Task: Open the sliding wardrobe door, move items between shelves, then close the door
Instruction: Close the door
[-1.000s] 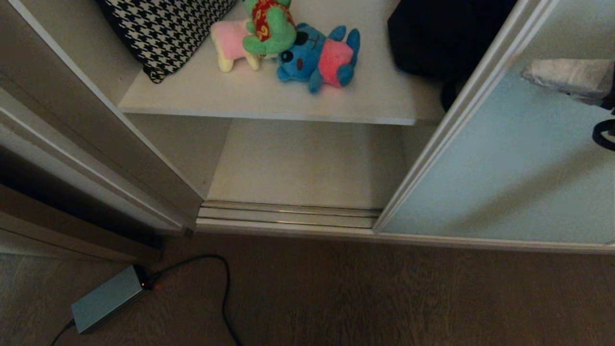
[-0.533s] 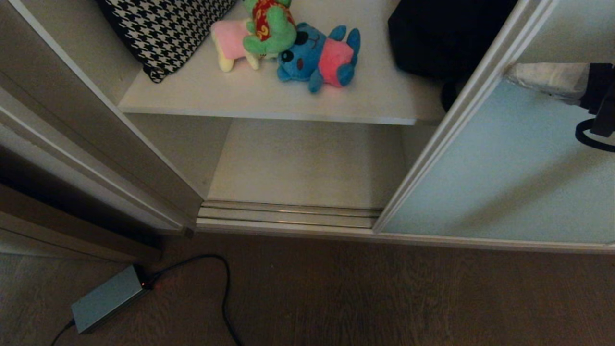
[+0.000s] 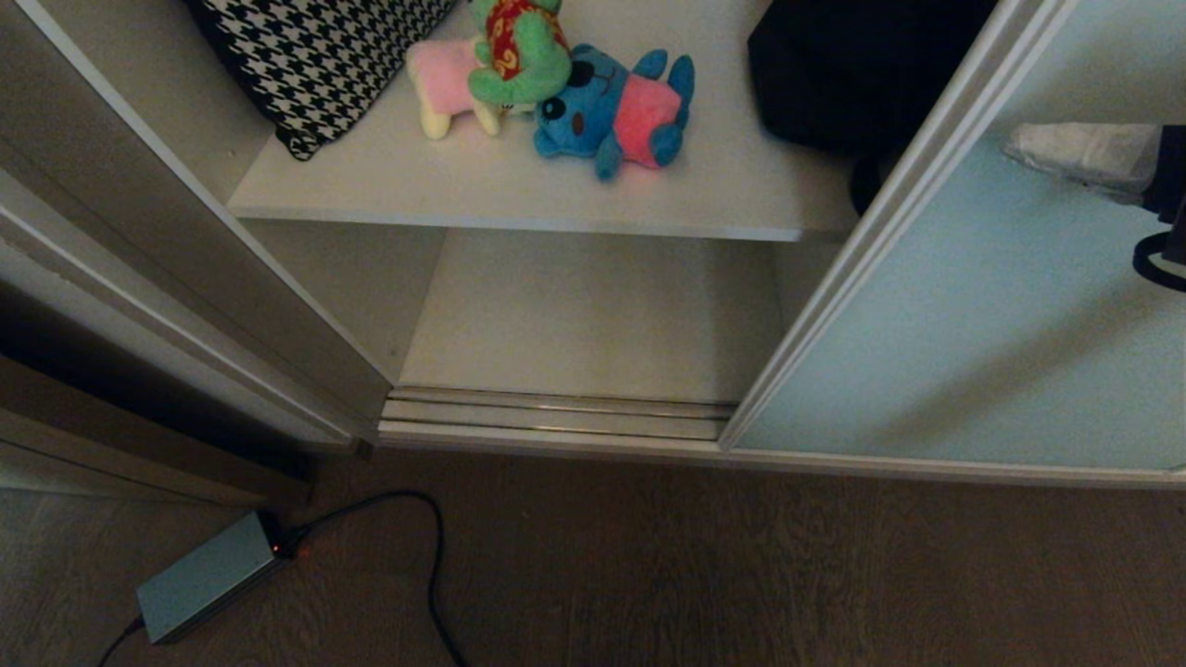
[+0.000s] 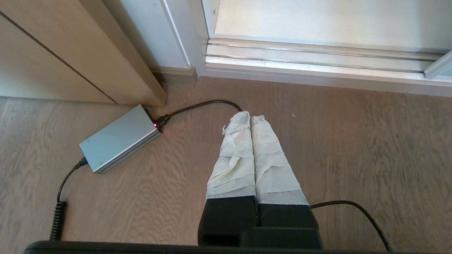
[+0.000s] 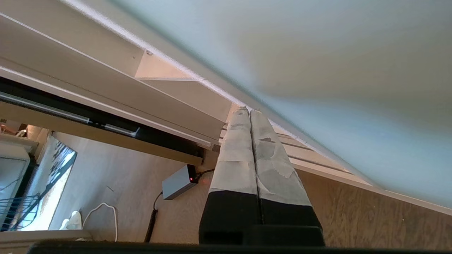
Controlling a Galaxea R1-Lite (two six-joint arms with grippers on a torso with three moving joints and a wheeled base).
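The sliding wardrobe door (image 3: pixel 973 324), frosted blue-green glass in a pale frame, covers the right side and leaves the left part of the wardrobe uncovered. On the upper shelf (image 3: pixel 463 199) lie a blue plush (image 3: pixel 616 111) with a pink back and a pale yellow plush (image 3: pixel 447 83) with a pink part. The lower shelf (image 3: pixel 593 315) is bare. My right gripper (image 3: pixel 1010 148) is shut with nothing in it, in front of the glass near the door's left frame (image 5: pixel 212 88); its tips (image 5: pixel 249 111) point left toward that frame. My left gripper (image 4: pixel 250 117) hangs shut over the floor.
A green plush (image 3: pixel 519 51) leans on the other two. A houndstooth cushion (image 3: pixel 315 56) and a dark bundle (image 3: pixel 852 65) share the upper shelf. A grey power adapter (image 3: pixel 208 574) with its cable (image 3: pixel 431 556) lies on the wood floor before the door track (image 3: pixel 556 417).
My right gripper swung left toward the door frame half a second ago, then drew back right to about where it began. The door and plush toys have not moved.
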